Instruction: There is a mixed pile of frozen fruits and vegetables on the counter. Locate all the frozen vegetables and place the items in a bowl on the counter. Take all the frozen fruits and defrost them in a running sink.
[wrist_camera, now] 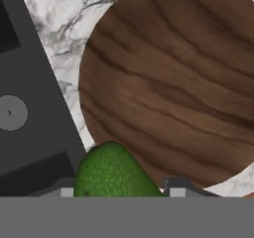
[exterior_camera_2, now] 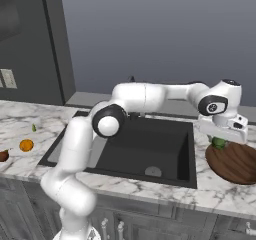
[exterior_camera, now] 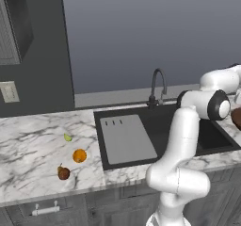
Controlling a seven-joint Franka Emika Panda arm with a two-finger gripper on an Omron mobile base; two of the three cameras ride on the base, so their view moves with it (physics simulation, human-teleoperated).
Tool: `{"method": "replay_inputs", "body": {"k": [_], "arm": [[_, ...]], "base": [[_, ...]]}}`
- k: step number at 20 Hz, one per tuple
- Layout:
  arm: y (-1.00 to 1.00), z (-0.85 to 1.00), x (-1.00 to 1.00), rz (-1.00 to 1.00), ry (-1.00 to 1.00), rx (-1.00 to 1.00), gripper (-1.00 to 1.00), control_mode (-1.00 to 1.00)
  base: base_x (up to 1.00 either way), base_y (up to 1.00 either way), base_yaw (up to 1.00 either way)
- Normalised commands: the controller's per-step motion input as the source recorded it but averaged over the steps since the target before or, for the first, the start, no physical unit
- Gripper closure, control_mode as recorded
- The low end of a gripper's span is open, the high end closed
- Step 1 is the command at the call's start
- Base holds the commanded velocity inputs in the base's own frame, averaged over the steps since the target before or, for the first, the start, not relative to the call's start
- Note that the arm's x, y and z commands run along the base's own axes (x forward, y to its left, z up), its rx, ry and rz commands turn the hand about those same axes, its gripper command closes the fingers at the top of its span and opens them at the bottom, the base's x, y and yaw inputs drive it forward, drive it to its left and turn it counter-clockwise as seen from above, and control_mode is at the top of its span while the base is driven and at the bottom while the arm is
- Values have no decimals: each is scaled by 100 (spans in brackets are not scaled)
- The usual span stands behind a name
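My gripper (exterior_camera_2: 219, 140) is shut on the dark green round vegetable (wrist_camera: 111, 175), holding it over the near-left rim of the dark reddish-brown bowl (wrist_camera: 173, 83) on the marble counter (exterior_camera_2: 150, 189) right of the black sink (exterior_camera_2: 145, 149). The vegetable (exterior_camera_2: 218, 143) hangs just above the bowl (exterior_camera_2: 235, 165). Left of the sink lie the pale yellow-green bit (exterior_camera: 68, 137), the orange ball (exterior_camera: 79, 155) and the brown stemmed fruit (exterior_camera: 63, 173). No water shows at the tap (exterior_camera: 157, 86).
A light grey ribbed drainboard (exterior_camera: 127, 138) covers the sink's left part. My white arm (exterior_camera_2: 145, 96) stretches across above the basin. A dark tall cabinet (exterior_camera: 37, 46) and a wall socket (exterior_camera: 9, 92) stand at the far left.
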Motion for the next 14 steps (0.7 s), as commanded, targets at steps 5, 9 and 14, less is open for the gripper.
{"method": "replay_inputs", "body": {"k": [5, 9, 14], "arm": [[-7, -46, 0, 0, -4, -1, 100, -100], [2, -76, -6, 0, -10, -11, 100, -100], [6, -38, 3, 0, -3, -7, 100, -100]], "base": [[0, 0, 0], [0, 0, 0], [0, 0, 0]]}}
